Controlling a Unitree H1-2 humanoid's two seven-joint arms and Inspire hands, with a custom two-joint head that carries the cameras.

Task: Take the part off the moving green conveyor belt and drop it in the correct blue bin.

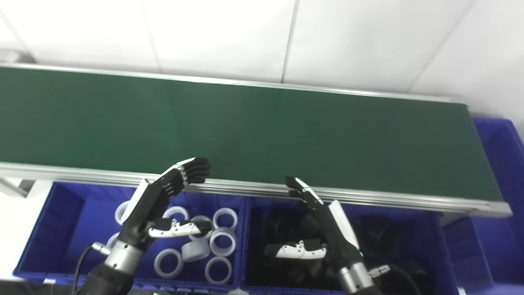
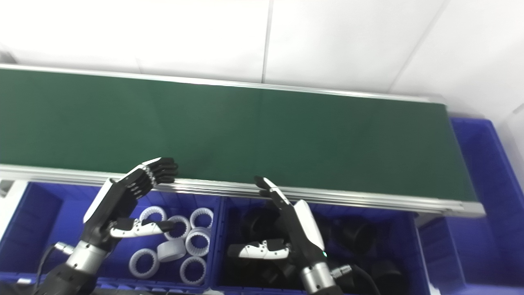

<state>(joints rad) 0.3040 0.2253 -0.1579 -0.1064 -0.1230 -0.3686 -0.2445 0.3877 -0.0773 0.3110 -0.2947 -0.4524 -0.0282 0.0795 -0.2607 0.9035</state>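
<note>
The green conveyor belt (image 1: 254, 127) runs across the view and carries no part. My left hand (image 1: 157, 205) is open and empty above the left blue bin (image 1: 61, 229), which holds several white ring parts (image 1: 223, 241). My right hand (image 1: 323, 227) is open and empty above the middle blue bin (image 1: 440, 254), which holds dark black parts (image 1: 286, 225). Both hands' fingers reach up to the belt's near metal rail (image 1: 245, 189).
A third blue bin (image 1: 503, 164) stands at the belt's right end. A white wall (image 1: 262, 37) rises behind the belt. A white surface (image 1: 12, 221) lies left of the bins.
</note>
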